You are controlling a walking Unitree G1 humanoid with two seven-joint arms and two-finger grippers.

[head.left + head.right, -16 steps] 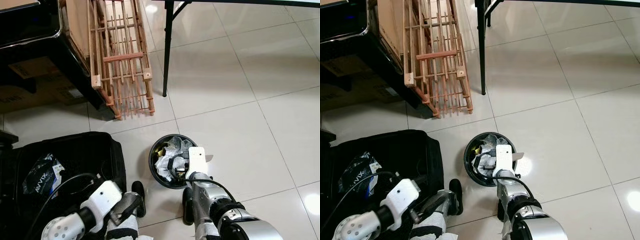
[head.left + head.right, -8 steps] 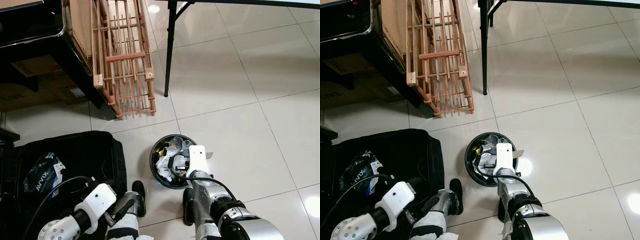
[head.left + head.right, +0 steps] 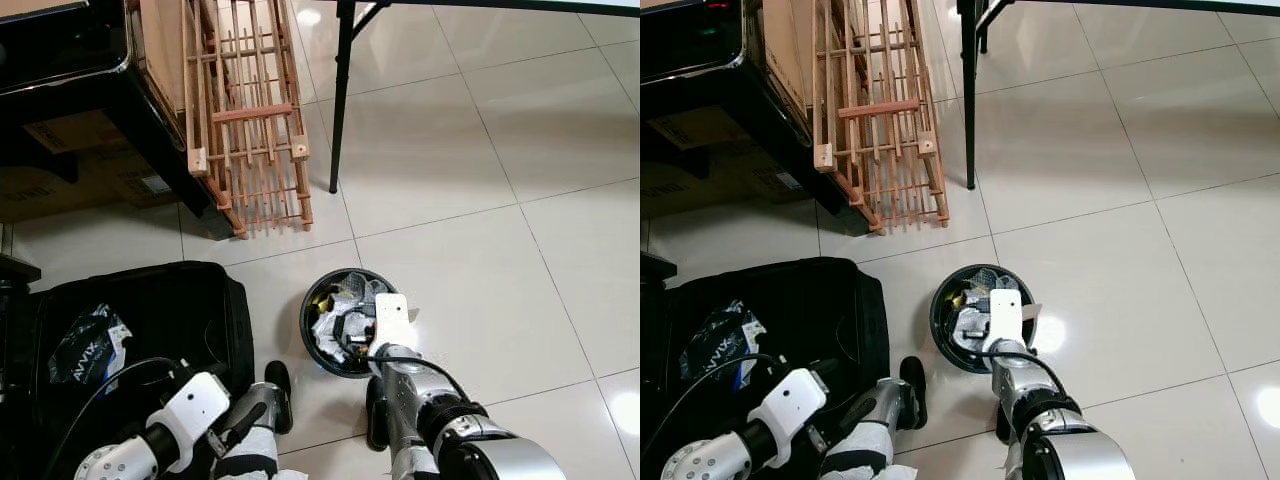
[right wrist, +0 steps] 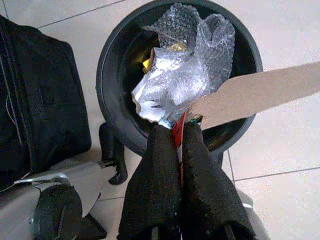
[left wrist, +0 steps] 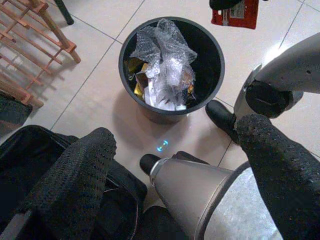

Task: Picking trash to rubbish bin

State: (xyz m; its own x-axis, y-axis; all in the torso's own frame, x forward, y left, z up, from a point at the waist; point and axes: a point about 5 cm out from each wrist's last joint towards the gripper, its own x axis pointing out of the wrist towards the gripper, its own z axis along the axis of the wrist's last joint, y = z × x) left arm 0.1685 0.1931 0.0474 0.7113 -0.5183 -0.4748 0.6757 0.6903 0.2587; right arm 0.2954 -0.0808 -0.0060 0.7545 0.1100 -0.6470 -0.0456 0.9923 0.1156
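Right gripper pinches one red-edged cardboard wrapper over one round black rubbish bin of crinkled bubble wrap. Left gripper spread, holding nothing, near one black fabric bag.

bin: matt black plastic | floor tiles: glossy | rack: bare wood

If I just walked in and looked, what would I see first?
First you would see the round black bin on the shiny tiled floor, stuffed with crinkly silver wrap. The right gripper hangs over it, jaws pinched on a flat piece of trash. Left of the bin lies an open black bag, and a wooden rack leans farther back.
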